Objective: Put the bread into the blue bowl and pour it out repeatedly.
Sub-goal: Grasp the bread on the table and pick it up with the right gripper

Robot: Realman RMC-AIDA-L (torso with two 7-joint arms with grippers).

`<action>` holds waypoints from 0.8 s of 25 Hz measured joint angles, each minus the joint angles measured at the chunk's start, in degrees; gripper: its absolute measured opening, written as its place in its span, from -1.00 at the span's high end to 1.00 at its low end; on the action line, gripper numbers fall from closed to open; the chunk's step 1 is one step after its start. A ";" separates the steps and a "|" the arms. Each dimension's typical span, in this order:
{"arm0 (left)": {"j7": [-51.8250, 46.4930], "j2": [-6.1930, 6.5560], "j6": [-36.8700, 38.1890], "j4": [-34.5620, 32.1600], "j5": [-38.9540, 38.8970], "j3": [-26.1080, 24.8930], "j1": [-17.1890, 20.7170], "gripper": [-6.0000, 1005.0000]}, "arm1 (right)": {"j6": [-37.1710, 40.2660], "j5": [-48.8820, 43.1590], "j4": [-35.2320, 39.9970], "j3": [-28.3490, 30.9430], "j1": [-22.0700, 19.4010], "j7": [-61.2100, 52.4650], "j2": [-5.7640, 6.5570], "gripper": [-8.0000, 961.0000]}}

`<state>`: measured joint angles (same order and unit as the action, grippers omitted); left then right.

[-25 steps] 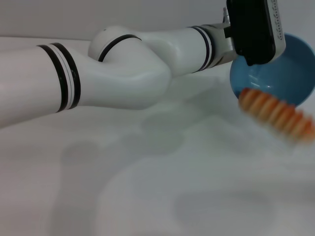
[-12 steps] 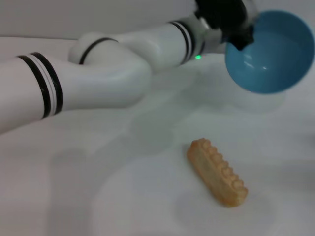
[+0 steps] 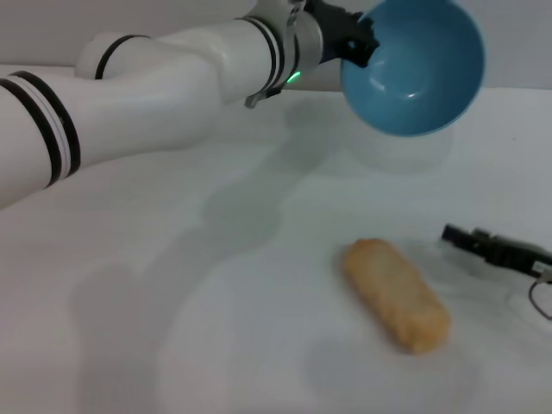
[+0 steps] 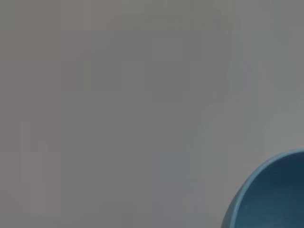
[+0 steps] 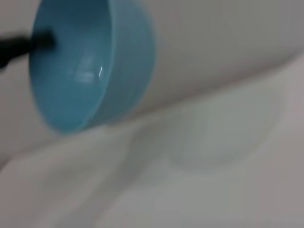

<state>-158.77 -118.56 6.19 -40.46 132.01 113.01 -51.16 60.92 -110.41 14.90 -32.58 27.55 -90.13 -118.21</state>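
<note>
The blue bowl [image 3: 414, 65] hangs in the air at the back right, tipped on its side with its empty inside facing me. My left gripper [image 3: 349, 39] is shut on its rim. The bowl also shows in the left wrist view [image 4: 270, 194] and in the right wrist view [image 5: 85, 61], where a dark finger [image 5: 26, 42] of the left gripper clamps its rim. The bread [image 3: 397, 293] lies on the white table, golden-tan face up, below and in front of the bowl. My right gripper [image 3: 492, 246] comes in low at the right edge, just right of the bread.
The white table [image 3: 216, 328] fills the head view. My left arm [image 3: 155, 78] crosses the back from the left side to the bowl. A grey wall stands behind the table.
The bread fell out of the tipped bowl and came to rest on the table. The left arm carried the bowl to the left. The right gripper has come into view.
</note>
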 joint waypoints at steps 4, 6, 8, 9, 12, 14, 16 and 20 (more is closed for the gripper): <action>-0.13 -0.07 0.05 0.81 -0.05 -0.29 0.04 0.99 | 3.33 -6.57 2.55 -1.06 1.55 -10.04 0.26 -0.57; -0.18 -0.15 0.03 0.82 -0.07 -0.58 0.27 0.99 | 6.33 -9.62 3.21 -1.21 2.53 -15.17 0.72 -0.57; -0.24 -0.18 -0.02 0.88 -0.09 -0.76 0.37 0.99 | 7.27 -10.88 3.57 -1.21 2.91 -16.84 0.84 -0.57; -0.24 -0.18 -0.08 0.95 -0.09 -0.77 0.37 0.99 | 7.81 -11.93 3.87 -1.22 3.25 -18.10 0.88 -0.57; -0.26 -0.18 -0.28 1.08 -0.09 -0.79 0.45 0.99 | 8.07 -13.97 4.14 -1.40 3.97 -20.56 0.95 -0.56; -0.35 -0.18 -0.36 1.11 -0.09 -0.82 0.58 0.99 | 7.83 -14.81 4.16 -1.56 4.26 -21.51 0.98 -0.56; -0.76 -0.17 -0.41 1.25 -0.09 -0.90 0.66 0.99 | 7.72 -15.20 4.18 -1.69 4.44 -21.89 0.99 -0.56; -1.07 -0.16 -0.70 1.81 -0.09 -0.96 0.66 0.99 | 7.37 -15.28 4.00 -2.96 5.53 -22.13 0.49 -0.56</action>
<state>-159.85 -118.71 5.49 -38.65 131.92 112.05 -50.50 68.29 -125.69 18.91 -35.54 33.07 -112.25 -117.72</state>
